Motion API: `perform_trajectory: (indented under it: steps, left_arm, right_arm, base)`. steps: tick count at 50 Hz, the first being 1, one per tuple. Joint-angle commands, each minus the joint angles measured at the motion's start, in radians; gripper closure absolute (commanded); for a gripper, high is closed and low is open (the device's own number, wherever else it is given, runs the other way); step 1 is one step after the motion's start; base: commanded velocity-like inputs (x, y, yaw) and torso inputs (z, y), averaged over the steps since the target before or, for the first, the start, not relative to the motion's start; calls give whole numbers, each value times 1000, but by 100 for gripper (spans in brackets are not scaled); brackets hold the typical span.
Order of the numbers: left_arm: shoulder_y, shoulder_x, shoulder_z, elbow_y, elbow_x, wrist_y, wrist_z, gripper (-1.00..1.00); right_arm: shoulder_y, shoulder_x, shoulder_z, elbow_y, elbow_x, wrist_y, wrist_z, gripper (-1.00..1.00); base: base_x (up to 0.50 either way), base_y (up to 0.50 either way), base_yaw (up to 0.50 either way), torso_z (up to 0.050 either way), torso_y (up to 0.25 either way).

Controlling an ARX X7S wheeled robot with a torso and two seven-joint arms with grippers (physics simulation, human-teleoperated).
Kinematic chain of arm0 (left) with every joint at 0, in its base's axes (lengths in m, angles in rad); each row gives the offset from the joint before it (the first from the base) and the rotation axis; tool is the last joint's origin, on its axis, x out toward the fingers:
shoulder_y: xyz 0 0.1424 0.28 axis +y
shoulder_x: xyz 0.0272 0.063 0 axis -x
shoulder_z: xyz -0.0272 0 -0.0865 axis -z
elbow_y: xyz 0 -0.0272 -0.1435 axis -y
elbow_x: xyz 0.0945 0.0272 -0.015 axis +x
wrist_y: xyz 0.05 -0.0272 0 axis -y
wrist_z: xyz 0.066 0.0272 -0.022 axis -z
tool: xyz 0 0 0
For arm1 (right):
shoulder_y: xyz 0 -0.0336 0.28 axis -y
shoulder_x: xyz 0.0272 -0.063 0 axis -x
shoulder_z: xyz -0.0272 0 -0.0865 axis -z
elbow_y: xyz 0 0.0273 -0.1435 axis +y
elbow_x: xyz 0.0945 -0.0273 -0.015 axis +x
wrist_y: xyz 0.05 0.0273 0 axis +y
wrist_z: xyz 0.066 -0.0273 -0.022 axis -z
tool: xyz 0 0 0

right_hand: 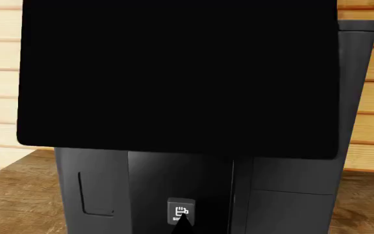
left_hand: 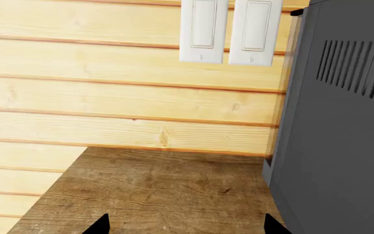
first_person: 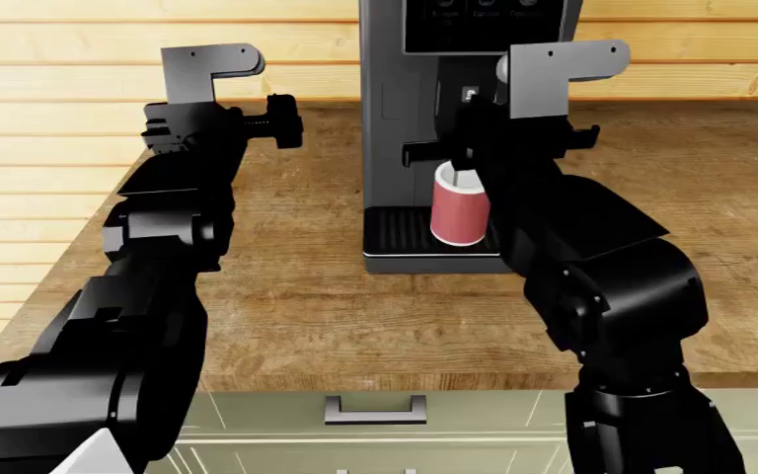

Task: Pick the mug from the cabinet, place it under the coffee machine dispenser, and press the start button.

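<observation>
Here the red mug [first_person: 458,211] is standing upright on the coffee machine's [first_person: 406,118] black ribbed tray [first_person: 399,229], directly under the dispenser [first_person: 434,150], its white rim just below the spout. The right arm [first_person: 590,257] is reaching in from the machine's right side and is covering the mug's right edge; its gripper [right_hand: 182,225] is sitting right up at the machine's front face. In the right wrist view one dark fingertip [right_hand: 185,225] is lying over the lower edge of a small white button [right_hand: 181,211] bearing a cup symbol, but whether it is actually pressing cannot be told. The second fingertip is only peeking in at the frame's edge, so the jaws are reading as spread wide and holding nothing. The left gripper [left_hand: 185,225] is hovering over the wooden counter [first_person: 313,296] beside the machine's left flank, well apart from the mug, fingertips parted wide and empty, pointing toward the plank wall [left_hand: 109,87] and two white switches [left_hand: 230,30].
</observation>
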Motion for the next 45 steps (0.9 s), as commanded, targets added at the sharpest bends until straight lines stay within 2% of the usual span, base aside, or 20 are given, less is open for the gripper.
perform_trajectory:
  steps: [1,23,45]
  left_arm:
    - [0,0,2,0,0,0,0,-100]
    - [0,0,2,0,-1,1,-1,-100]
    - [2,-1,0,0,0,3,-1,-100]
  right_arm:
    - [21,-4,-11,59,5,-21,-3,100]
    - [21,4,-18,43,30,-12,16,100]
    - [-91,58,55,-285,144,142,93,100]
  base:
    - [0,0,0,0,0]
    - [15,2,8,1,0]
    - [1,0,1,0,0]
